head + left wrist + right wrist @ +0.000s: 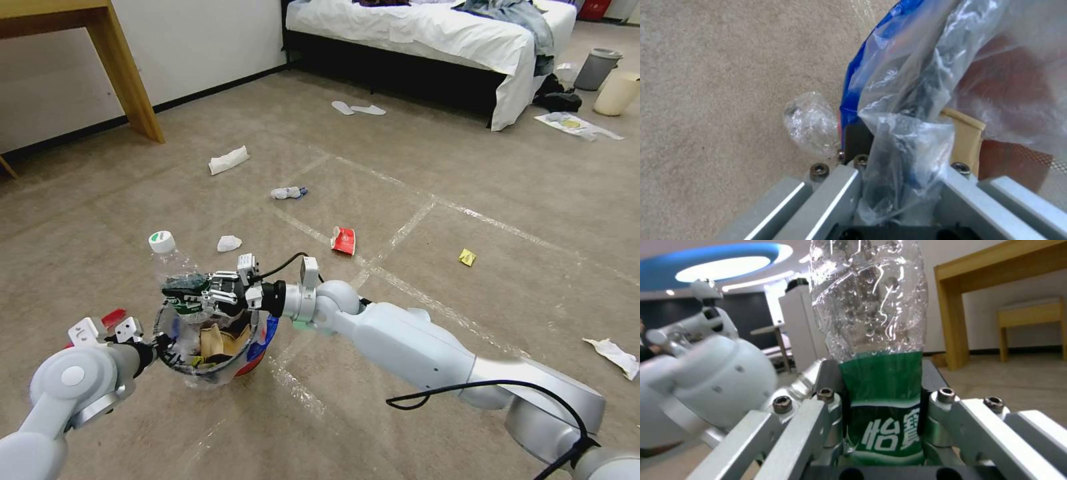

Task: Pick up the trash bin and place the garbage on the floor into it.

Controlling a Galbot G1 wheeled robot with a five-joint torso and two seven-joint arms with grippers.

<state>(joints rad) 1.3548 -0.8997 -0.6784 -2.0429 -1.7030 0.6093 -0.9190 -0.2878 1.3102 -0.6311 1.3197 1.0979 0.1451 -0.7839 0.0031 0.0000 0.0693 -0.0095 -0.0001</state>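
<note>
The right pincer (193, 293) is clamped on a clear plastic bottle (175, 273) with a green label, holding it upright with the white cap on top, right over the far rim of the trash bin (207, 347). From the right wrist, the fingers (835, 420) squeeze the green label on both sides. The left pincer (150, 347) grips the bin's near-left rim, closed on the rim and the clear bag liner (902, 156) bunched between its jaws. The bin is held off the carpet (467, 320), red base and blue bag edge showing, with a brown paper bag (217, 343) already inside. Beyond the bin, litter lies on the floor: a crumpled white tissue (229, 243) just past it, a red wrapper (344, 240) further right of that, a yellow scrap (467, 257) well to the right, and a larger white tissue (229, 160) farther off, toward the wooden desk leg (127, 73).
</note>
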